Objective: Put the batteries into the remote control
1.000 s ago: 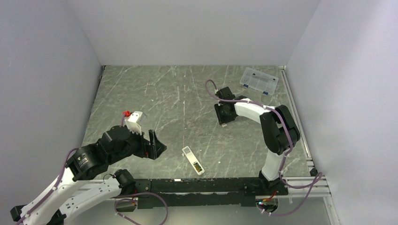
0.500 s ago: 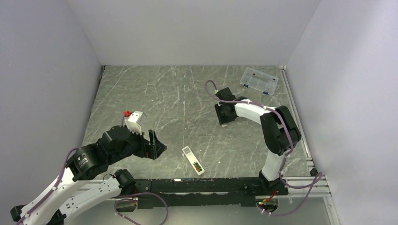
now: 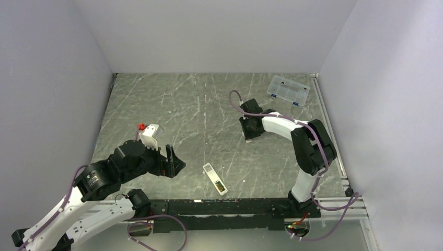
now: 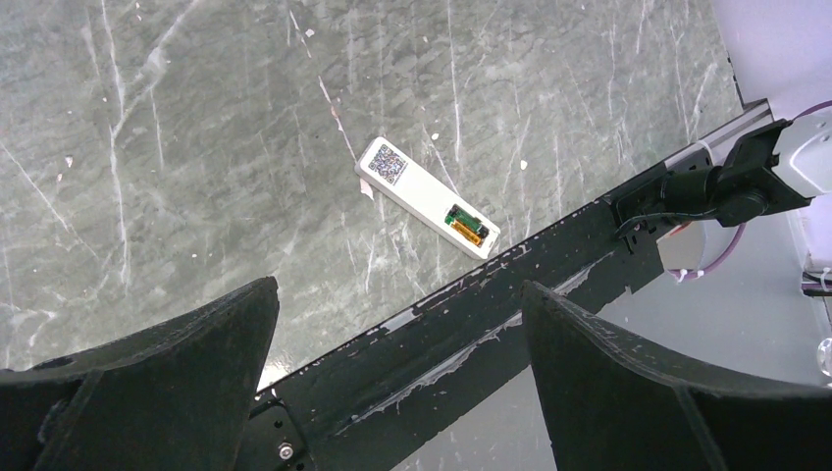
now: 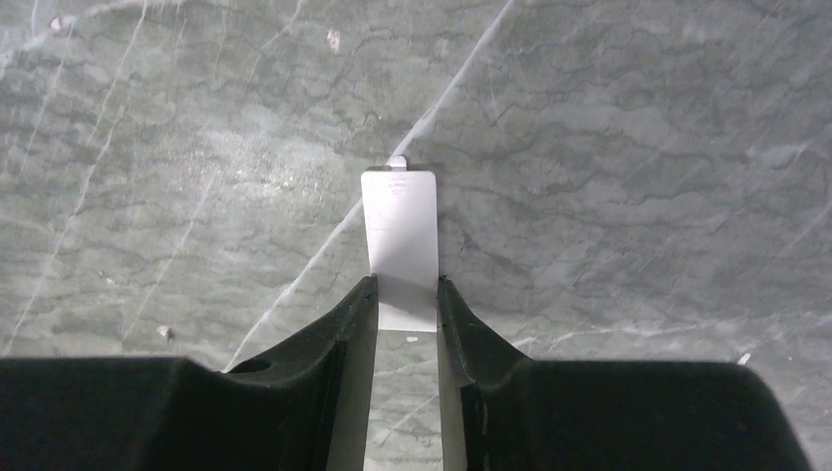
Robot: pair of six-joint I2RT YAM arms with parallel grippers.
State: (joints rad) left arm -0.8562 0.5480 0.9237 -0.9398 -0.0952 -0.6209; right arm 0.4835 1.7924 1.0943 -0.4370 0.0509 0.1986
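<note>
The right gripper (image 5: 405,294) has its jaws drawn in to a narrow gap, clamped on the long edges of a small flat white cover (image 5: 399,221). Most of the cover sticks out past the fingertips over the table (image 3: 183,104). Whether it rests on the surface or is held just off it cannot be told. This gripper is right of centre, midway between near and far.

The left gripper (image 4: 397,287) has its jaws spread wide, with nothing between them and touching nothing. It hangs above the near left of the table.

The remote (image 4: 417,191) lies recess-up near the near edge, between the two arms and well apart from both grippers. The batteries (image 4: 467,226), one gold and one green, sit side by side in the recess at its near end.

A clear box (image 3: 288,90) stands in the far right corner.
</note>
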